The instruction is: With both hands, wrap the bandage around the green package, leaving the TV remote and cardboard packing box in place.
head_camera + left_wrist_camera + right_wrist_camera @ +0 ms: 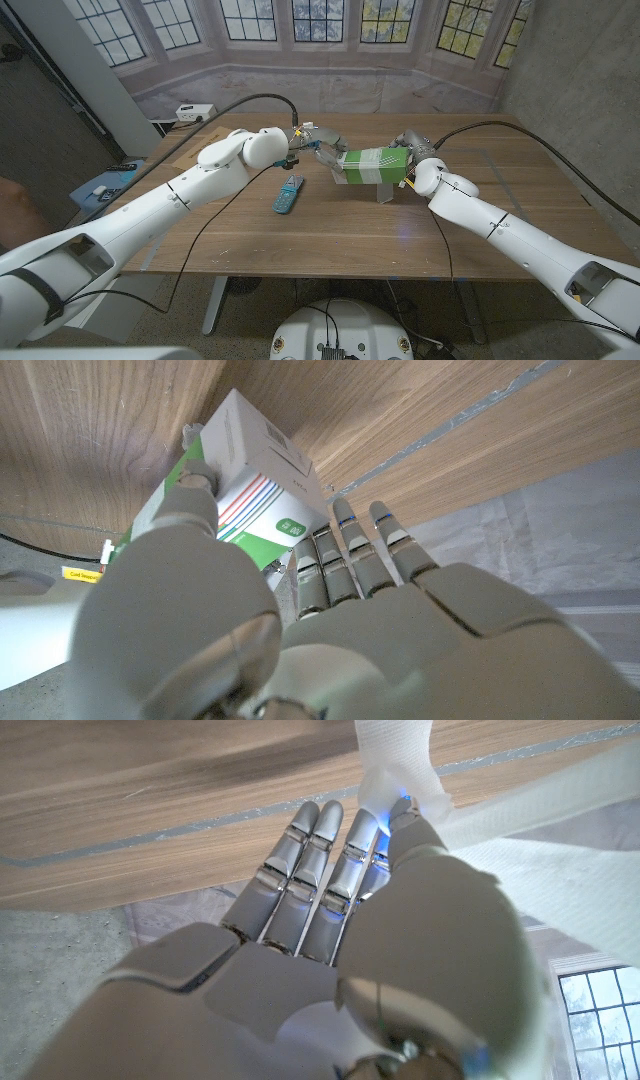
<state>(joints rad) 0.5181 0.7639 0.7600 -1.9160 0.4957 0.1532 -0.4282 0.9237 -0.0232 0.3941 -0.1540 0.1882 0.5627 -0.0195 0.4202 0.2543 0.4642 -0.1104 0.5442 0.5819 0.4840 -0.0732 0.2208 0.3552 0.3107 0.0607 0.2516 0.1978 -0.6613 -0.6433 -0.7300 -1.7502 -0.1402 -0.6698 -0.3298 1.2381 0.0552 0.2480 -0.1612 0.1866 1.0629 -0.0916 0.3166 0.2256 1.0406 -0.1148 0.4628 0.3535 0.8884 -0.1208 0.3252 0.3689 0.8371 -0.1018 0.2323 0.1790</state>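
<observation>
We see the left hand gripping the green package, its label unreadable; the right hand pinches the white bandage above the desk.

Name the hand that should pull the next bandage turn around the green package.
Right. The right hand already pinches the bandage, which hangs beside the green package. The left hand grips the package's other end, so it is probably better left steadying it.

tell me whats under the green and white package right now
The green and white cardboard package is held off the wooden table. A white bandage strip hangs beneath it. The package's underside is hidden.
</observation>
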